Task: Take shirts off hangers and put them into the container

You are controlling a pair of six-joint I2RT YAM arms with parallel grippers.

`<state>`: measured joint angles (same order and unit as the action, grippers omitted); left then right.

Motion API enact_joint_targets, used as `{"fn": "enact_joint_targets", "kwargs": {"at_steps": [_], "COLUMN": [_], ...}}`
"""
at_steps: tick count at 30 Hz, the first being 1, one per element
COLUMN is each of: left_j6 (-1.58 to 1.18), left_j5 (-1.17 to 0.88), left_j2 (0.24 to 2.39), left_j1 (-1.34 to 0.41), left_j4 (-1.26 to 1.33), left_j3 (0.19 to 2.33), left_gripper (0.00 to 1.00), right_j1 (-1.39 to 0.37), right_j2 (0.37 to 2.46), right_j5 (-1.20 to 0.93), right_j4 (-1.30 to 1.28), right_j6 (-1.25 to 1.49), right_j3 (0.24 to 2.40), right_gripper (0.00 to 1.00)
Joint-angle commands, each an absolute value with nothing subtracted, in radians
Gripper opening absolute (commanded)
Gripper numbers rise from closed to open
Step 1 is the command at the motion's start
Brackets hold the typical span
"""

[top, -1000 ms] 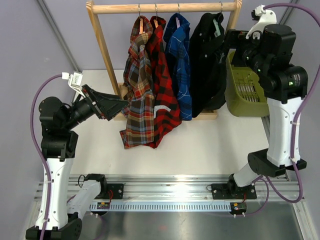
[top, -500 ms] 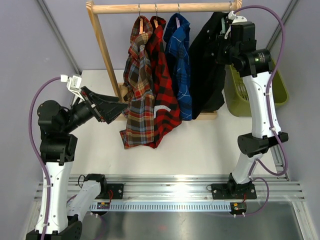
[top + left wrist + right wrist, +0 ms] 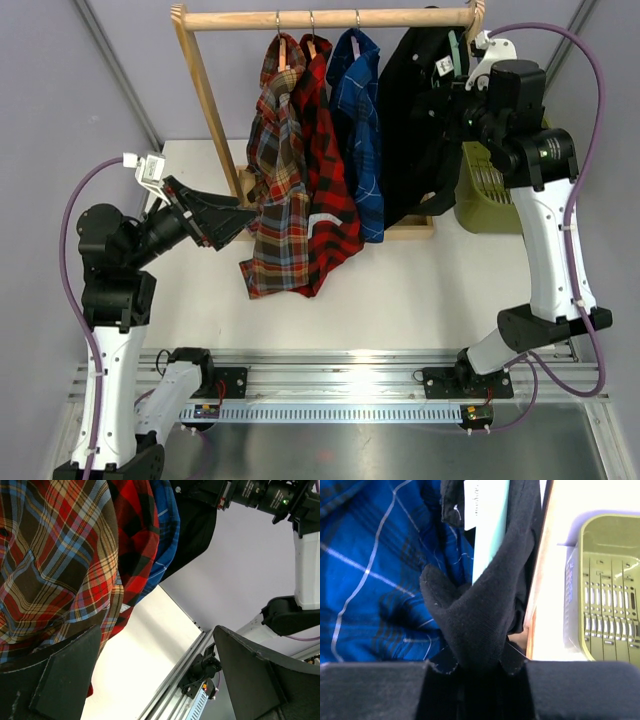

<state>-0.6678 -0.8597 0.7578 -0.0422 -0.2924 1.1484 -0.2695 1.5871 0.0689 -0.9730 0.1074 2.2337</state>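
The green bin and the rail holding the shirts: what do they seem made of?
The bin looks like moulded plastic, olive and matt, judging by its slotted floor and rounded rim. The rail looks like bare wood: a round, pale tan bar, though its grain is too fine to see.

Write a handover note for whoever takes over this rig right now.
Left gripper: fingers open, holding nothing, beside the brown-tan plaid shirt.
Right gripper: shut on the black shirt.
Those two, the red-black plaid shirt and the blue shirt all hang on hangers from the rail.
Done: no shirt shows in the container.
Left: all four shirts off and in.
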Motion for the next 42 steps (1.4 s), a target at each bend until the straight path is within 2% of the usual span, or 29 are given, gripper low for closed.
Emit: {"fn": "enact_joint_targets", "kwargs": {"at_steps": [1,4,6,16,21,27,33,38,42], "left_j6": [-0.681,-0.678,-0.683,-0.771,-0.837,-0.867,-0.871,-0.836,-0.802], "left_j5": [-0.871,-0.867,-0.862,-0.879,-0.874,-0.858,-0.847,-0.789,-0.756], "left_j2": [0.738,0.733,0.735,0.808,0.857,0.89,0.986,1.103,1.218], "left_j1": [-0.046,-0.046,-0.046,-0.054,-0.069,-0.095,-0.176,-0.348,-0.486], "left_j4": [-0.249,-0.244,-0.233,-0.127,-0.037,-0.015,0.02,0.035,0.045], "left_j3": [1.138,1.134,1.137,1.262,1.313,1.358,1.455,1.563,1.65], "left_gripper": [0.99,0.99,0.99,0.99,0.99,0.99,0.99,0.99,0.99], "right_j1": [-0.279,-0.279,-0.281,-0.287,-0.287,-0.287,-0.31,-0.311,-0.311], "right_j2": [1.459,1.398,1.394,1.428,1.454,1.49,1.338,1.177,1.125], "right_j5": [-0.023,-0.028,-0.005,0.178,0.204,0.103,0.005,-0.194,-0.228], "right_j4": [-0.639,-0.574,-0.616,-1.171,-1.287,-1.377,-1.385,-1.39,-1.482], "right_j6": [0.038,0.018,0.017,0.069,0.103,0.187,0.299,0.347,0.325], "right_j3": [2.177,2.102,2.144,2.37,2.365,2.368,2.241,2.154,2.172], "right_gripper": [0.0,0.0,0.0,0.0,0.0,0.0,0.0,0.0,0.0]}}
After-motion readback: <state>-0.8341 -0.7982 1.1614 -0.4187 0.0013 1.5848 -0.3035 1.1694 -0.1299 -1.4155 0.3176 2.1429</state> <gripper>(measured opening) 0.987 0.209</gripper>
